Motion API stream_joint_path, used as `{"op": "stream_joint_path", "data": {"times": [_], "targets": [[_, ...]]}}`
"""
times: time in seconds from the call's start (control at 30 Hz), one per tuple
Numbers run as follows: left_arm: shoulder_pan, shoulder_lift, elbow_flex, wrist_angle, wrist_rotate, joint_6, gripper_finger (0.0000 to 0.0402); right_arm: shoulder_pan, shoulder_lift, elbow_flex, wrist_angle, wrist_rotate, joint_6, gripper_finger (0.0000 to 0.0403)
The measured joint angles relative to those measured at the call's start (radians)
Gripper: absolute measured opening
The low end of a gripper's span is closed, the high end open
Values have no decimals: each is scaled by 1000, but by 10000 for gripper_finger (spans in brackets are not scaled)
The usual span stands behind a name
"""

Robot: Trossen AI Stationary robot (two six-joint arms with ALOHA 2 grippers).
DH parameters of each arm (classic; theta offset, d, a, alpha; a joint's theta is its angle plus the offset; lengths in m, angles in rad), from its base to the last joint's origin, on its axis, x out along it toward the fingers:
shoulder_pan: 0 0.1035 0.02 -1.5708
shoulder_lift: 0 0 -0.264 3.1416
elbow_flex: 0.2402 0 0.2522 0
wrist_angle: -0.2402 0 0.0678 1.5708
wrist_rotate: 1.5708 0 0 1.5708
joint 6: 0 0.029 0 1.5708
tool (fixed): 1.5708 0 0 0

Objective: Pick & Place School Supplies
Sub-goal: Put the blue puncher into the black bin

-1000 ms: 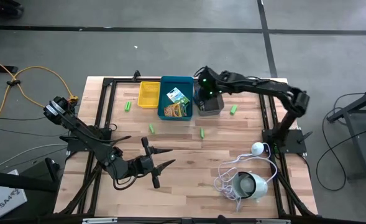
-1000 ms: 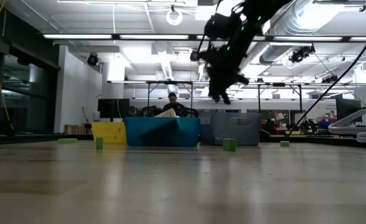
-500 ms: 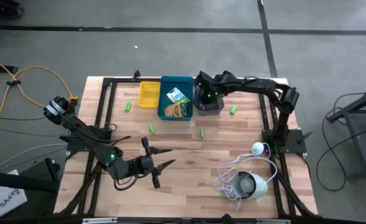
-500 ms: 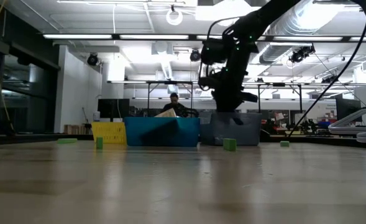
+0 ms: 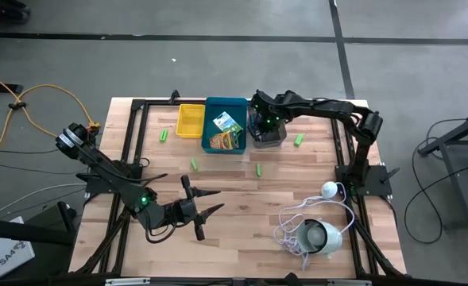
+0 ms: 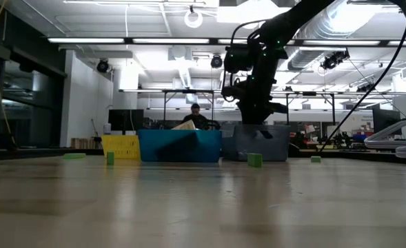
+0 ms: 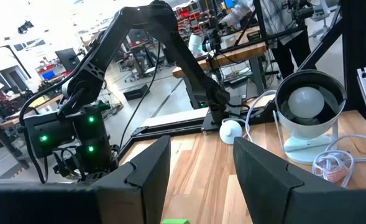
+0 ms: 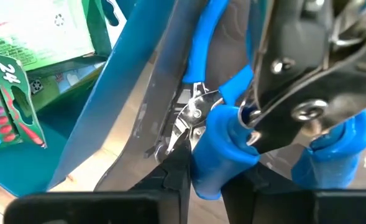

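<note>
We see a blue-handled tool (image 8: 223, 149) lying in the grey bin (image 5: 268, 135) at upper centre of the high view, between the right gripper's (image 5: 263, 125) fingers; whether they clamp it we cannot tell. Two crayon boxes (image 5: 226, 132) sit in the blue bin (image 5: 211, 111) beside it. The left gripper (image 5: 204, 213) rests at lower left, fingers apart, empty.

Overhead view straight down, low view level across the table (image 5: 241, 208), both sharing the bins (image 6: 182, 146).
</note>
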Motion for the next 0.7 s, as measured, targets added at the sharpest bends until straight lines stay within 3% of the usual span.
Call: {"op": "stream_joint_path", "data": {"times": [0.5,0.7], "targets": [[-23,0,0,1,0,-2,171,0,0,0,-3,-47,69,65],[-40,0,0,2,0,-2,171,0,68,0,2,-81,81,65]]}}
